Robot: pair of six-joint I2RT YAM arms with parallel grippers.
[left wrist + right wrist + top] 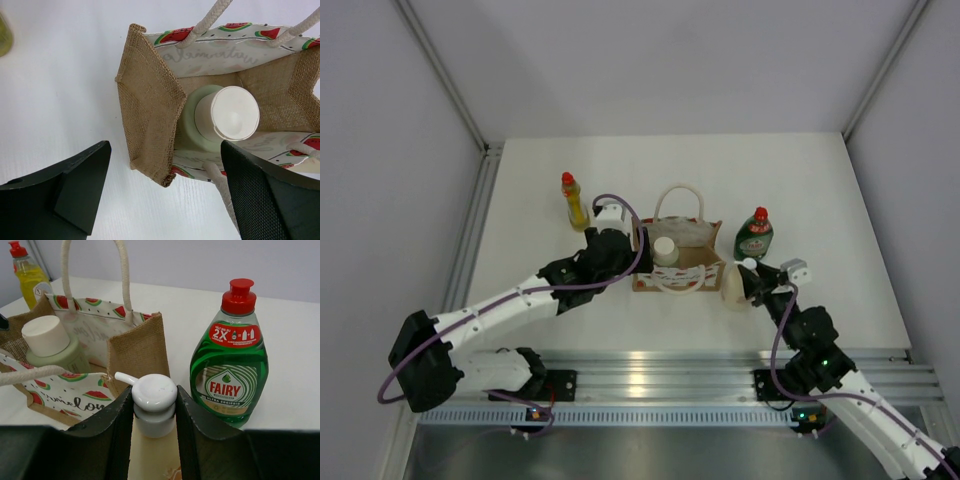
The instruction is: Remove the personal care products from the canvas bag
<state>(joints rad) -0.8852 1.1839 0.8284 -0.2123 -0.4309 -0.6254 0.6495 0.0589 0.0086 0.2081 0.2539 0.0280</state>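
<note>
The tan canvas bag [695, 262] stands upright mid-table, and the pale grey-green cylinder [665, 250] with a white cap is inside it. My left gripper [628, 236] is open at the bag's left end. In the left wrist view its jaws [165, 162] straddle the near corner of the burlap wall [150, 100], with the cylinder [234, 112] just beyond. My right gripper [154, 407] is shut on the white pump cap of the cream bottle [154, 390], outside the bag's right end [735, 287]. The green bottle [755, 235] and the yellow bottle [575, 203] stand on the table.
The bag's rope handles [680, 195] loop up over its opening, and one [220, 180] hangs by my left gripper's right finger. The green Fairy bottle [230, 365] stands close to the right of the cream bottle. Grey walls enclose the table.
</note>
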